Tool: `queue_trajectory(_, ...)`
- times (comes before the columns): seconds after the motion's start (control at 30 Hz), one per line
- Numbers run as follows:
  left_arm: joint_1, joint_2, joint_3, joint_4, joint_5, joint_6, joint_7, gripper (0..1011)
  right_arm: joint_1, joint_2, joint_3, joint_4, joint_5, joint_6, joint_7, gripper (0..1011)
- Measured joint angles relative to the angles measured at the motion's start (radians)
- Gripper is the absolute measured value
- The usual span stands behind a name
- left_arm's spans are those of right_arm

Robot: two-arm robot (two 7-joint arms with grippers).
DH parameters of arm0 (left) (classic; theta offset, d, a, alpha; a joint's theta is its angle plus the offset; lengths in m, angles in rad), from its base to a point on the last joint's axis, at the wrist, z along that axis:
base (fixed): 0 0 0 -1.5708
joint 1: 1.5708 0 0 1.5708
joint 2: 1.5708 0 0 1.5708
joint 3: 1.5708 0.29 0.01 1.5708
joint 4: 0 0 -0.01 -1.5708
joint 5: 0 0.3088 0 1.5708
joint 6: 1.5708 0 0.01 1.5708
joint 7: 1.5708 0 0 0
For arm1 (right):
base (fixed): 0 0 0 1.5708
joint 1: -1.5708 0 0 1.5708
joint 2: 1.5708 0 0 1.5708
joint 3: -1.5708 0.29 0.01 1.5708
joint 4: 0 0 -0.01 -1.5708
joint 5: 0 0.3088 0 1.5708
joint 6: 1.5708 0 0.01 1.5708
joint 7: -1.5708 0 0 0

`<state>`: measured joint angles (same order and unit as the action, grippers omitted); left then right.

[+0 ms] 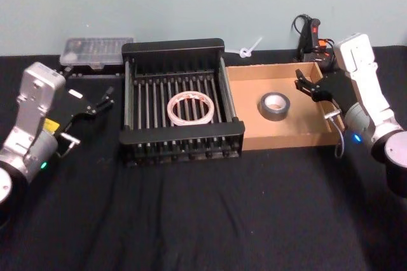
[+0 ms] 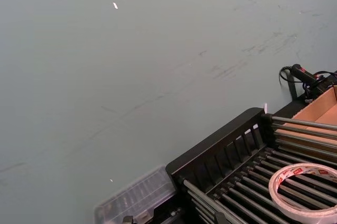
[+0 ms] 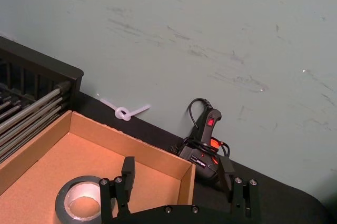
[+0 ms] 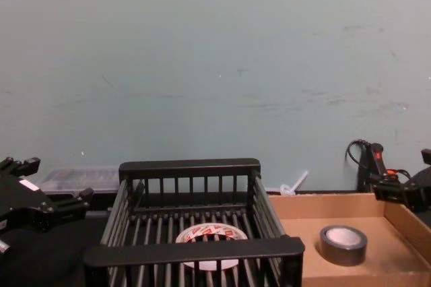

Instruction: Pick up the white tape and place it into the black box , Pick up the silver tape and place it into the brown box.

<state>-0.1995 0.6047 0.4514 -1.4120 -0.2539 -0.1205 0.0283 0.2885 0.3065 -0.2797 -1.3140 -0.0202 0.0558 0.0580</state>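
The white tape [image 1: 170,111] [image 2: 281,195] [image 4: 214,234] lies flat on the slatted floor of the black box [image 1: 181,136] [image 2: 221,155] [image 4: 192,252]. The silver tape [image 1: 275,117] [image 3: 63,203] [image 4: 331,250] lies flat inside the brown box [image 1: 254,137] [image 3: 131,153] [image 4: 303,206], directly right of the crate. My left gripper [image 1: 108,97] [image 4: 57,179] hangs open and empty left of the crate. My right gripper [image 1: 300,81] [image 3: 178,169] [image 4: 403,176] is open and empty over the cardboard box's right end, a little to the right of the grey roll.
A clear plastic case [image 1: 95,51] [image 2: 134,197] [image 4: 74,178] sits behind the crate at the left. A white zip tie [image 1: 249,48] [image 3: 125,112] and a black corded tool with a red switch [image 1: 311,35] [image 3: 208,140] [image 4: 370,162] lie behind the cardboard box, against the wall.
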Motion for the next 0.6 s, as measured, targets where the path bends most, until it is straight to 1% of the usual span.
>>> queue_trajectory(0.6, 0.000, 0.000, 0.000, 0.000, 0.000, 0.000, 0.000, 1001, 0.000, 0.001, 0.000, -0.001, 0.002, 0.000, 0.001, 1002)
